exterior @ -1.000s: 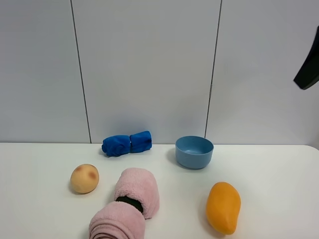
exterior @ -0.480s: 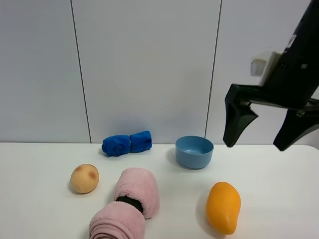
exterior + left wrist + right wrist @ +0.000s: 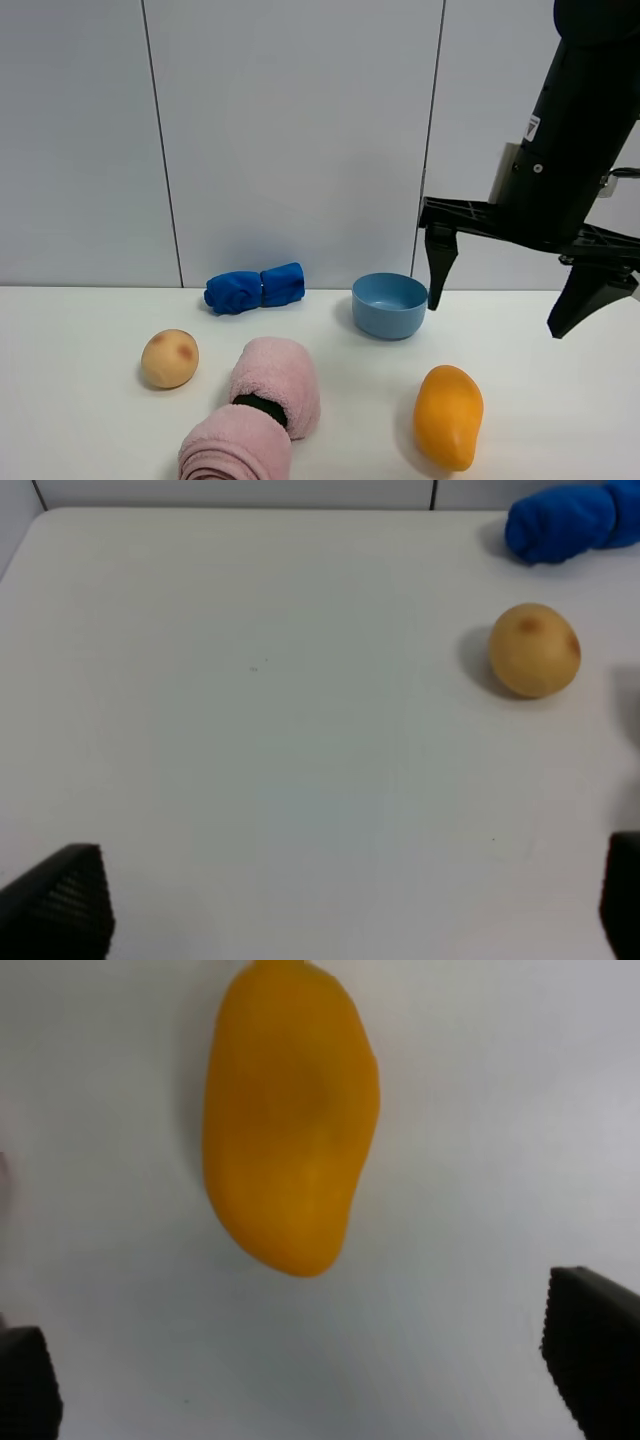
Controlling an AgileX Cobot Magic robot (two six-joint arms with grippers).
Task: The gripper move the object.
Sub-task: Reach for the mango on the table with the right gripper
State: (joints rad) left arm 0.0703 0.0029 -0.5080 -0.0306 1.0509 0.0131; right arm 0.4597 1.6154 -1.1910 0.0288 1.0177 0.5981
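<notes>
The orange-yellow mango (image 3: 448,415) lies on the white table at the front right, in front of the blue bowl (image 3: 389,305). It fills the upper middle of the right wrist view (image 3: 290,1120). My right gripper (image 3: 505,305) hangs open and empty above the mango, its two black fingers spread wide; one fingertip (image 3: 434,285) is beside the bowl. In the right wrist view the fingertips (image 3: 590,1355) sit at the frame's corners with the mango between and beyond them. My left gripper (image 3: 340,905) is open and empty over bare table, out of the exterior view.
A tan peach (image 3: 169,358) with a reddish spot lies at the left, also in the left wrist view (image 3: 534,650). One pink rolled towel lies at the front middle. A blue rolled cloth (image 3: 254,288) lies by the back wall.
My right arm has come down from the upper right into view and now hangs over the mango with its fingers spread. The objects on the table have not moved.
</notes>
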